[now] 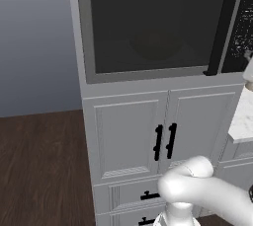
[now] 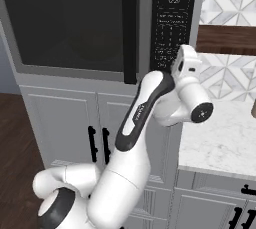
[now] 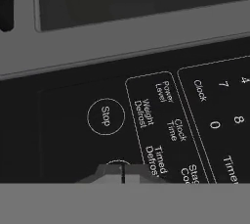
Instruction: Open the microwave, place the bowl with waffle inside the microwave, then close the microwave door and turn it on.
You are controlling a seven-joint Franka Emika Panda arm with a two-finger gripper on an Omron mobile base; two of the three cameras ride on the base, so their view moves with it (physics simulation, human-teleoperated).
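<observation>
Showing dark wood floor (image 1: 39, 170) and white cabinets (image 1: 128, 136) in left base view; microwave (image 1: 153, 27) built in above, microwave door (image 1: 148, 22) shut, bowl (image 1: 157, 46) dim behind glass.
Right base view: marble counter (image 2: 225, 138) at right, arm raised to control strip (image 2: 172, 23).
Hand view: gripper (image 3: 122, 173) fingertips pressed together, holding nothing, against keypad button below round Stop button (image 3: 105, 116).

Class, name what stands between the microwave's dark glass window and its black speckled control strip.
The tall black vertical bar handle stands between the dark glass window and the black speckled control strip, plainest in the right base view.
</observation>
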